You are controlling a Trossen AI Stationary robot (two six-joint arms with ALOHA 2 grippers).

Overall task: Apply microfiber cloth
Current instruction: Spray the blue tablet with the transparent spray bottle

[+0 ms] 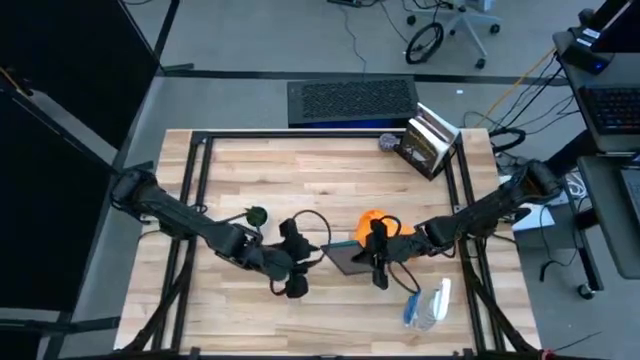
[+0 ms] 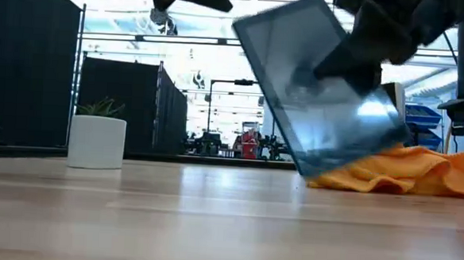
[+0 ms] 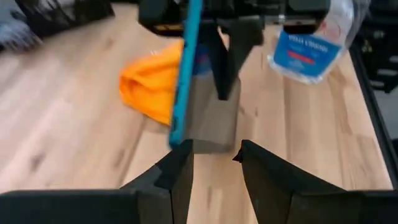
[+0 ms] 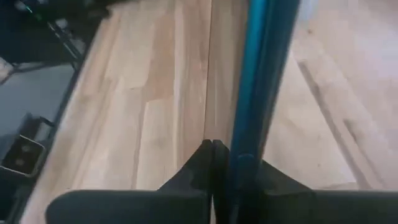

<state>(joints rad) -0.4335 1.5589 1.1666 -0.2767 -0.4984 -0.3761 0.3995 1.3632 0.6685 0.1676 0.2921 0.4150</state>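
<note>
The right tool (image 4: 231,163) is gripping the dark tablet (image 2: 317,91) by its blue edge, fingers clamped narrowly on it, and is holding it tilted with one corner down by the wooden surface (image 1: 300,180). The left tool (image 3: 214,163) is hovering just beside the tablet's near edge, its fingers parted narrowly and holding nothing. The microfiber cloth (image 1: 372,219) is lying bunched on the surface, just behind the tablet and close under the right tool, apart from the left tool. In judgement, the step is going well only if the tablet is being kept steady while the free left tool is moving in on its blue edge to grip it too. The spray bottle (image 1: 428,305) is lying near the front edge.
</note>
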